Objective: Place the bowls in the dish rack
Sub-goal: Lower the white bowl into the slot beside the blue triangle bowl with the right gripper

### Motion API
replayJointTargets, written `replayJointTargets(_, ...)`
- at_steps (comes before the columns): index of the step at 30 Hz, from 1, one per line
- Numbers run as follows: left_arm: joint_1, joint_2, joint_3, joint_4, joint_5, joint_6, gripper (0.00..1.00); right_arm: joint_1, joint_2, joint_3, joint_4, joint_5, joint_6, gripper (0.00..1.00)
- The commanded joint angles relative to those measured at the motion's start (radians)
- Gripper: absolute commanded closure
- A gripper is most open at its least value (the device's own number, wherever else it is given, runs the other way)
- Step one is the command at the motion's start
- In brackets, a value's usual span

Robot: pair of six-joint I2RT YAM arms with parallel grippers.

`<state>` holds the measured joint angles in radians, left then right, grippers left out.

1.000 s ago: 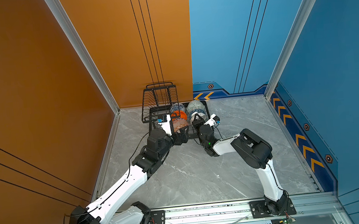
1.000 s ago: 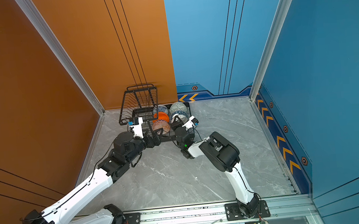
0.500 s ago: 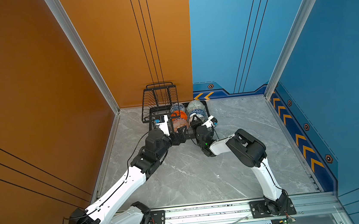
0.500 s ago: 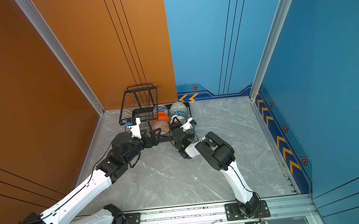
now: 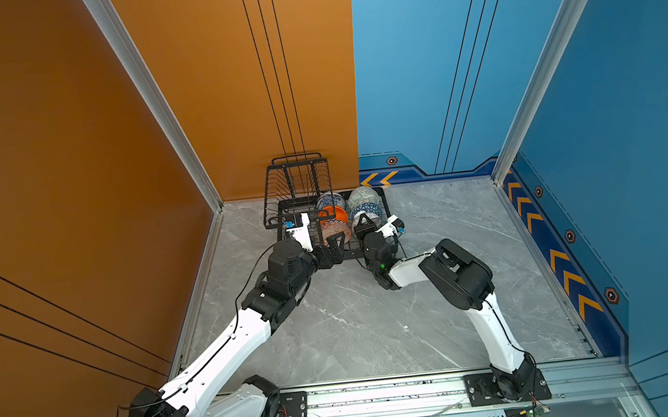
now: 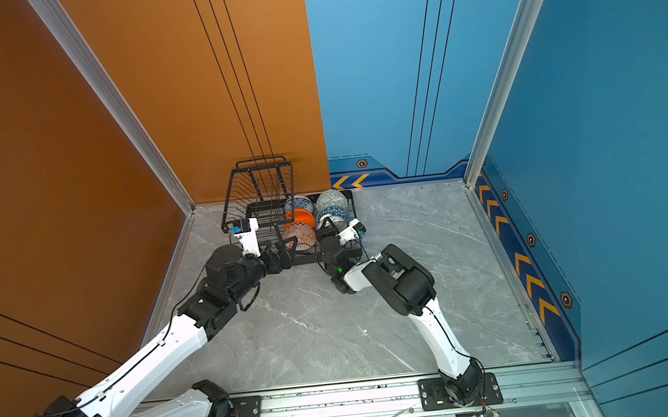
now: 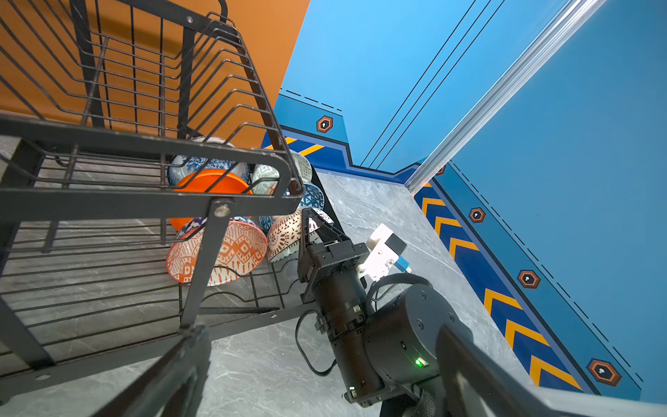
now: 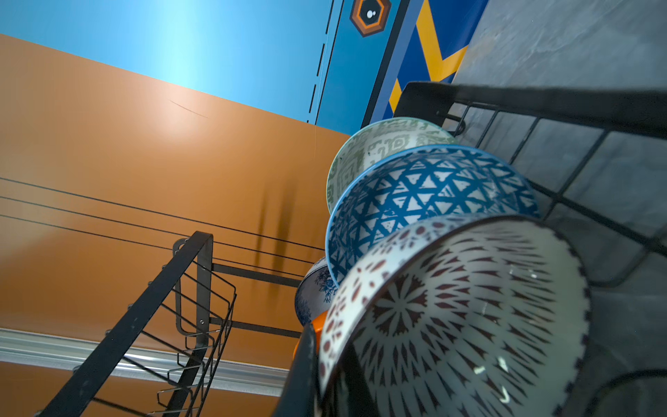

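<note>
The black wire dish rack (image 5: pixel 297 179) stands against the back wall. Several bowls stand on edge in its lower tray. One row holds the blue-white floral bowl (image 7: pixel 195 164), the plain orange bowl (image 7: pixel 209 185) and the orange-white geometric bowl (image 7: pixel 234 252). The other row holds the pale green bowl (image 8: pixel 379 148), the blue triangle bowl (image 8: pixel 415 187) and the white lattice bowl (image 8: pixel 469 307). My right gripper (image 5: pixel 363 222) is shut on the lattice bowl's rim, at the row's front. My left gripper (image 5: pixel 332 246) is open, just in front of the geometric bowl and not touching it.
The rack's raised basket tier (image 7: pixel 144 90) overhangs the tray's left part and holds nothing. Both wrists crowd the tray's front edge (image 7: pixel 252 317). Grey marble floor (image 5: pixel 356 328) spreads toward the arm bases, with walls on three sides.
The right arm's elbow has swung left and its gripper has edged closer to the rack with the lattice bowl. The left arm has hardly moved.
</note>
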<state>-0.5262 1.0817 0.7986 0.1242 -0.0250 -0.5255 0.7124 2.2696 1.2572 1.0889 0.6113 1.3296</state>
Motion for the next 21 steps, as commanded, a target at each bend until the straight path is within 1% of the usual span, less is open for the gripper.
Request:
replayJointTargets(1,0.010,0.006,-0.011,0.021,0.022,-0.013,0.02,-0.004,-0.021,-0.003,-0.052,0.036,0.027,1.00)
replayJointTargets(4,0.011,0.003,-0.011,0.022,0.025,-0.015,0.02,-0.004,-0.013,0.008,-0.088,0.019,0.043,1.00)
replayJointTargets(5,0.011,0.003,-0.011,0.022,0.025,-0.015,0.02,-0.037,-0.008,0.016,-0.098,0.008,0.053,1.00)
replayJointTargets(15,0.011,-0.011,-0.016,0.026,0.023,-0.015,0.02,-0.047,-0.003,0.066,-0.259,-0.044,0.082,1.00)
replayJointTargets(18,0.011,-0.011,-0.016,0.026,0.025,-0.016,0.02,-0.043,-0.015,0.047,-0.274,-0.043,0.104,1.00)
replayJointTargets(21,0.011,-0.012,-0.018,0.028,0.025,-0.018,0.02,-0.041,-0.045,0.032,-0.333,-0.053,0.113,1.00)
